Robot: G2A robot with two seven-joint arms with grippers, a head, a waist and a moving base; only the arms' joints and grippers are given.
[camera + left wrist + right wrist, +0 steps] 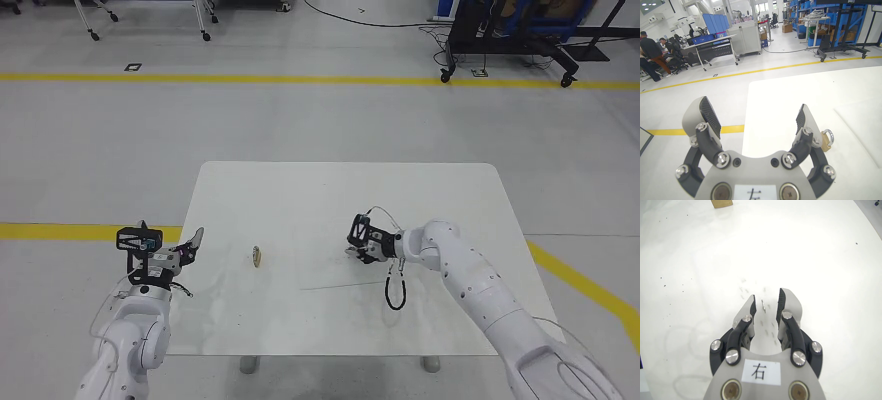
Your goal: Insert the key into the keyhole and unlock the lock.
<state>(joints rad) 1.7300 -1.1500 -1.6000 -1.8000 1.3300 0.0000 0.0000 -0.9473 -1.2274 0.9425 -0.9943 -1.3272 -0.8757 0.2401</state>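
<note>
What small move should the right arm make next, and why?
Probably shut the right claw on the key. Its jaws stand open with the key between them, apparently not yet gripped, so closing should secure it. The padlock lies apart on the table, nearer the open left claw, so the key must be held before it is carried there.

I see a padlock [826, 141] with a dull, brass-coloured metal body and a glossy silver shackle. The table [450, 200] looks smooth and matt white, faintly scuffed in places. The left gripper [753, 106] has smooth pale grey shells, black ribbed pads [710, 115] that look rubbery, and polished metal screws. The key [763, 306] looks like thin, bright metal.
</note>
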